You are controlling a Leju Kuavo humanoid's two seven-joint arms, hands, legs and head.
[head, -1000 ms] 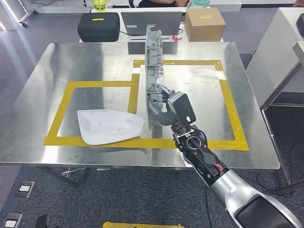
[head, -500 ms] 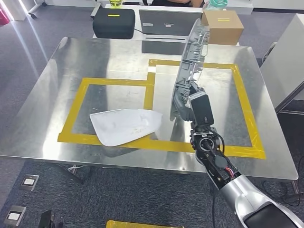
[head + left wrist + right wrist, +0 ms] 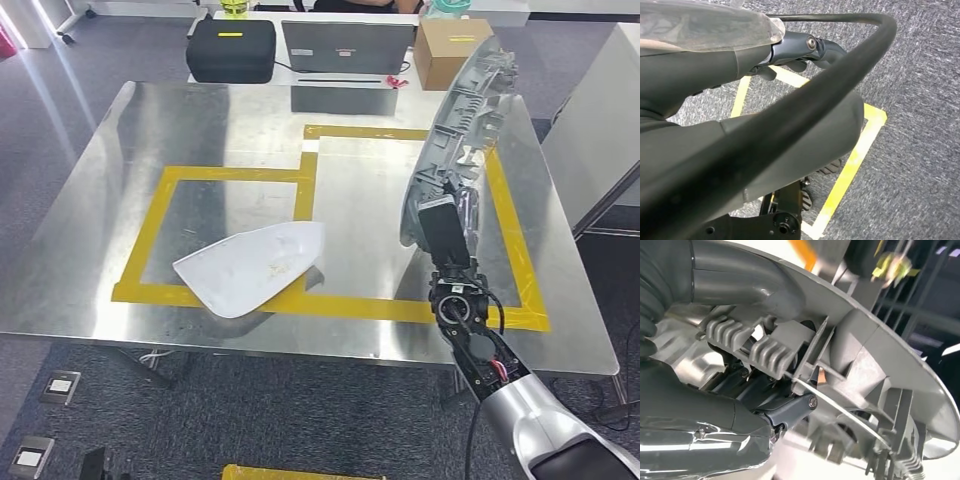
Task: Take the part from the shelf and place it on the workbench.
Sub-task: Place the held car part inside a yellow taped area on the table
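Head view shows right hand (image 3: 445, 225) clamped on near end of grey ribbed plastic part (image 3: 462, 135), held on edge and tilted, far end leaning away to right above right yellow tape outline (image 3: 512, 235) of metal workbench (image 3: 90, 230). Carried edge-up probably because grip sits at one end; seems lifted off the surface, contact hard to tell. Right wrist view puts thumb (image 3: 734, 277) over part's smooth rim, darker fingers (image 3: 753, 415) curled into ribbed underside (image 3: 772, 352): firm hold. White curved panel (image 3: 249, 265) lies flat across near tape of left outline (image 3: 155, 215), well apart. Left hand (image 3: 802, 47) hangs over carpet; fingers look curled in, holding nothing. Placement not yet done.
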